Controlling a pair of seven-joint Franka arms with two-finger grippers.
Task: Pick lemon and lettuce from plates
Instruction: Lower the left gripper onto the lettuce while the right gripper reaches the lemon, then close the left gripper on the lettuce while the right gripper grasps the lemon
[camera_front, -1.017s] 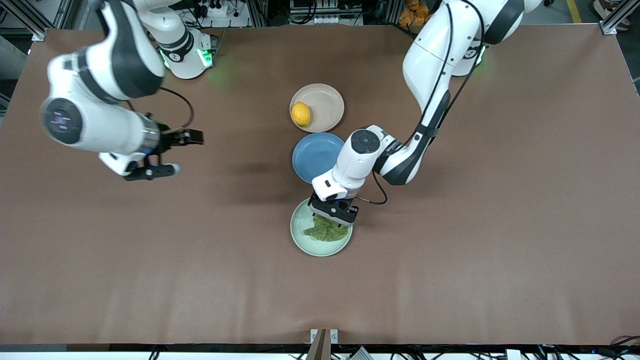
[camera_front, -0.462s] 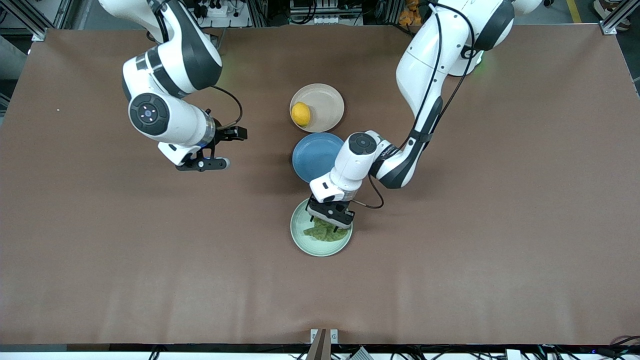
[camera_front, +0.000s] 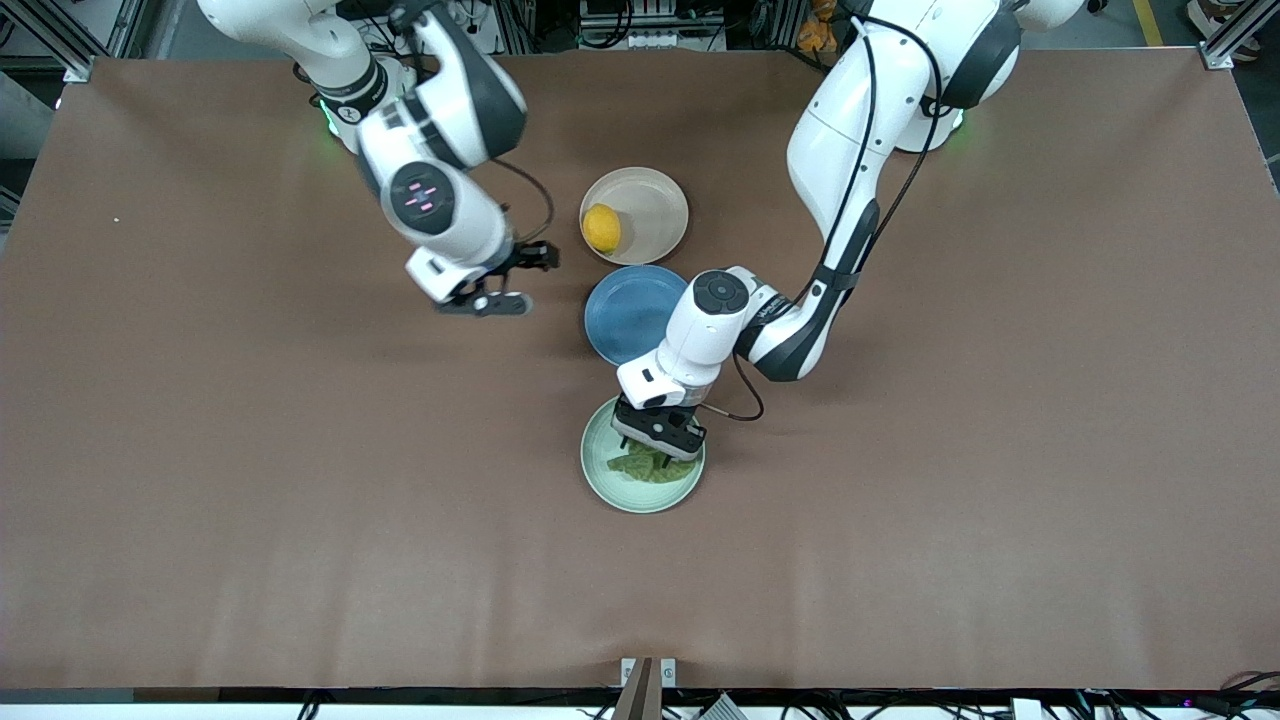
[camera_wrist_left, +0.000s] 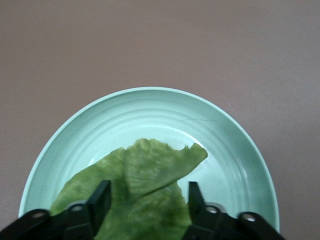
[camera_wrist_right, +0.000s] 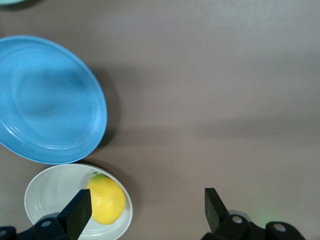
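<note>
The lemon (camera_front: 601, 228) lies on the beige plate (camera_front: 655, 200), at its edge toward the right arm's end. The lettuce (camera_front: 652, 468) lies on the mint green plate (camera_front: 625, 495), nearest the front camera. My left gripper (camera_front: 656, 442) is down over the lettuce and open. In the left wrist view its fingers (camera_wrist_left: 101, 201) stand on either side of the leaf (camera_wrist_left: 150, 170), inside the plate's rim (camera_wrist_left: 150, 95). My right gripper (camera_front: 518, 282) is open and empty over bare table beside the beige plate. The right wrist view shows the lemon (camera_wrist_right: 106, 199) by one finger (camera_wrist_right: 79, 212).
A blue plate (camera_front: 628, 312) lies between the beige and mint plates, partly under the left arm's wrist; it also shows in the right wrist view (camera_wrist_right: 50, 100). The brown table (camera_front: 1000, 400) stretches wide toward both ends.
My right arm has swung in from its end of the table to just beside the beige plate. My left gripper has sunk a little lower onto the lettuce.
</note>
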